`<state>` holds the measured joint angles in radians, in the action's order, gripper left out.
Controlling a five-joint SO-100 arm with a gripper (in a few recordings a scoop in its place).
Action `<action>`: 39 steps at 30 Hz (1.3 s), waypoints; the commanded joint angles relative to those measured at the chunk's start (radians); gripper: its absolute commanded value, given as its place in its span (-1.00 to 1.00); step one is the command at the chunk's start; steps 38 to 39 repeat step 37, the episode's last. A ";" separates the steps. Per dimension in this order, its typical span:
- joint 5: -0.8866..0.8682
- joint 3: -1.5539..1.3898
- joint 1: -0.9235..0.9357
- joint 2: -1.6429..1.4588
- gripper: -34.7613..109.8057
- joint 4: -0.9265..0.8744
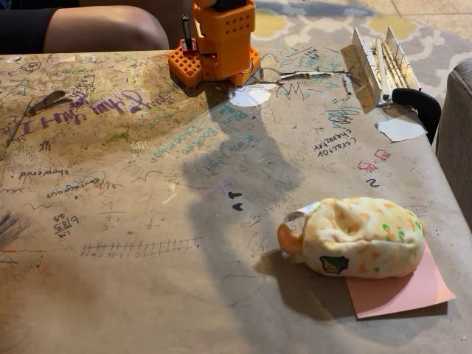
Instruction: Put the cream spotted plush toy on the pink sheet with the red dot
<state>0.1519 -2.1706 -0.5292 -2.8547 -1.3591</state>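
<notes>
The cream spotted plush toy (360, 236) lies on its side at the right front of the table, with an orange foot at its left end and a small tag on its front. It rests on the pink sheet (402, 289), covering most of it; the sheet's near right corner sticks out from under the toy, and the red dot is hidden. The orange arm's base (218, 46) stands at the table's far edge, top centre of the fixed view. The arm rises out of the picture there, and its shadow falls across the middle of the table.
The brown table (133, 221) is covered in scribbles. White paper scraps lie near the base (249, 95) and at the right edge (400, 129). A white slotted rack (380, 63) with a black clamp (419, 102) sits at the back right. A person's knee (103, 29) shows behind the table.
</notes>
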 commanded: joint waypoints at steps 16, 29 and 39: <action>0.098 -0.781 0.463 -0.517 -0.52 0.178; 0.064 -0.891 0.387 -0.517 -0.52 0.218; 0.055 -0.891 0.396 -0.517 -0.52 0.218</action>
